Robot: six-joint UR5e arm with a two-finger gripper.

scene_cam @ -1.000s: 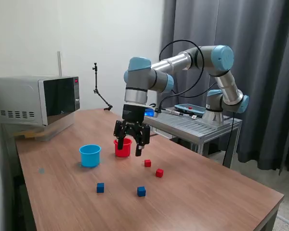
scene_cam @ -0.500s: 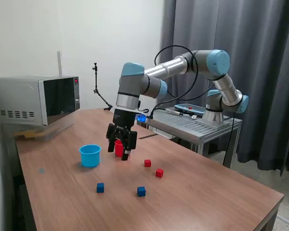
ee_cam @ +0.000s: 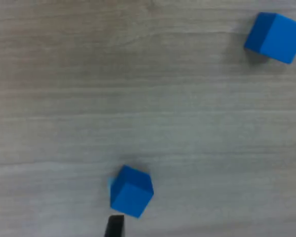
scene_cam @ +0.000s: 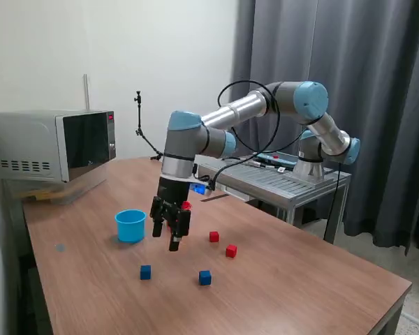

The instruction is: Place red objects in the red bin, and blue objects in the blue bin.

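Note:
My gripper hangs open and empty above the table, between the light blue cup and the red cubes. The red cup is mostly hidden behind the gripper; only a bit of its rim shows. Two dark blue cubes lie on the table nearer the front. The wrist view looks down on both blue cubes. One lies just beside a fingertip; the fingertips stand wide apart.
A microwave stands at the back on the exterior view's left. A metal side table carries the arm's base on the exterior view's right. The wooden table's front edge is near. A dark curtain hangs behind.
The gripper has moved from over the red cup toward the exterior view's left and the front, and lower, so it now covers most of the red cup. The cubes and cups have not moved.

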